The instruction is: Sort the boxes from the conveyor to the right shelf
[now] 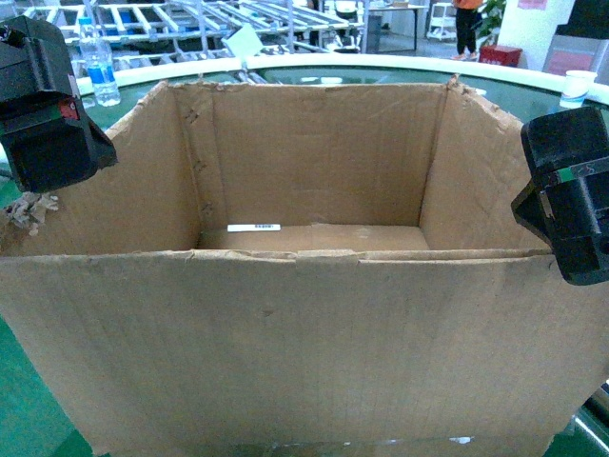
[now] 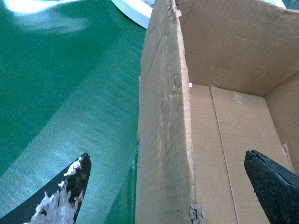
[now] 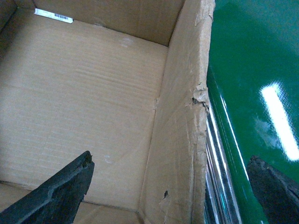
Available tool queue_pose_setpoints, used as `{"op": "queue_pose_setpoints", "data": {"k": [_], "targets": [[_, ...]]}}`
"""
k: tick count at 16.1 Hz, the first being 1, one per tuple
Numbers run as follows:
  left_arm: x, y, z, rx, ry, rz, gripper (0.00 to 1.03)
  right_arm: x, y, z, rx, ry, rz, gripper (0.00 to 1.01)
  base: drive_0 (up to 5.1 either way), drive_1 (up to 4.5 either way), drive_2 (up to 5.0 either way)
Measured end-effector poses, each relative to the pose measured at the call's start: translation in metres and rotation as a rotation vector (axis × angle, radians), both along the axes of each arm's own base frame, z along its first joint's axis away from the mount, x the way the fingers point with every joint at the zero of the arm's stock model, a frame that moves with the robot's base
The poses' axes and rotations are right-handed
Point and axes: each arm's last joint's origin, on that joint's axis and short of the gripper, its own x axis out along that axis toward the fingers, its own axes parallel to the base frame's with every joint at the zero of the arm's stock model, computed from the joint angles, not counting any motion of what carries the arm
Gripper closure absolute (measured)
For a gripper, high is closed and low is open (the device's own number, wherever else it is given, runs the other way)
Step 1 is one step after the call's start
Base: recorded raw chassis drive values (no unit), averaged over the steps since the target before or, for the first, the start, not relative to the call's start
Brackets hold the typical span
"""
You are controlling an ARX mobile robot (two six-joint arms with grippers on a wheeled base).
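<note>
This is a factory or warehouse floor. A wide green conveyor (image 1: 29, 400) with a curved white rim carries a big cardboard box (image 1: 285, 352), rows of steel roller racks (image 1: 238, 19) fill the background, and a person (image 1: 467, 24) stands far off beside a red crate (image 1: 500, 54).

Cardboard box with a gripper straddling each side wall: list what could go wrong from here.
1. The cardboard box has ragged, torn top corners; the walls may rip further once clamped.
2. Left gripper and right gripper are open astride thin single walls, which could buckle or slip on lifting.
3. The box is wide; uneven lifting could tilt it.
</note>
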Motion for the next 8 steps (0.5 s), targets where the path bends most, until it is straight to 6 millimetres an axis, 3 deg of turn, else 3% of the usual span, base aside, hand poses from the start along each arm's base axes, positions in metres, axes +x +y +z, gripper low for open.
{"op": "queue_pose_setpoints", "data": {"k": [5,8], "targets": [[0.001,-0.007,-0.003,0.017,0.028,-0.008,0.08,0.002,0.002,-0.001,-0.005,0.011,0.004,0.03,0.0,0.00,0.0],[0.008,-0.026,0.012,0.011,0.028,-0.021,0.05,0.023,0.014,0.001,-0.029,0.055,0.037,0.03,0.0,0.00,0.0]]}}
